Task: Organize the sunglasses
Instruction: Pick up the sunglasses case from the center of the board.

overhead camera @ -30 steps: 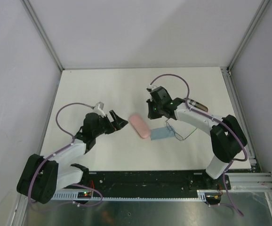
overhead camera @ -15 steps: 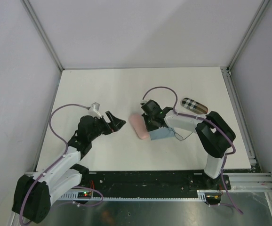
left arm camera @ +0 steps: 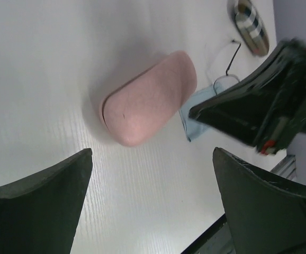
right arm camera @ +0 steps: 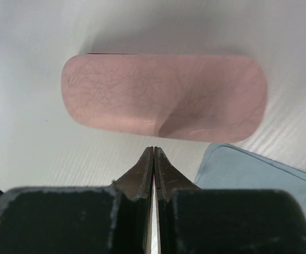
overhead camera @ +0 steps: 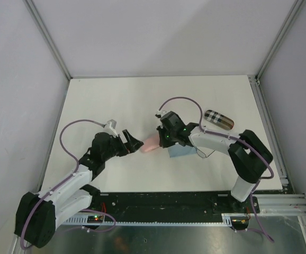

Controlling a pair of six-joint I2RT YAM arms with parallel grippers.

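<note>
A thin dark wire pair of sunglasses [overhead camera: 202,153] lies partly on a light blue cloth [overhead camera: 180,151], right of centre; in the left wrist view the sunglasses [left arm camera: 228,64] show as thin wire behind the cloth [left arm camera: 198,115]. A closed pink case [overhead camera: 150,143] lies between the two grippers. My left gripper [overhead camera: 136,142] is open just left of the pink case [left arm camera: 147,100], with bare table between its fingers [left arm camera: 63,185]. My right gripper [right arm camera: 153,150] is shut on nothing, its tips right at the long side of the pink case [right arm camera: 163,98].
A black-and-white checkered case [overhead camera: 218,119] lies at the back right, also in the left wrist view as the checkered case [left arm camera: 251,25]. The cloth [right arm camera: 259,172] lies right beside my right fingers. The right arm [left arm camera: 269,106] reaches in from the right to the pink case.
My right gripper came down and left to the pink case, which has turned and shifted a little leftward. My left gripper moved slightly toward the front, staying open.
</note>
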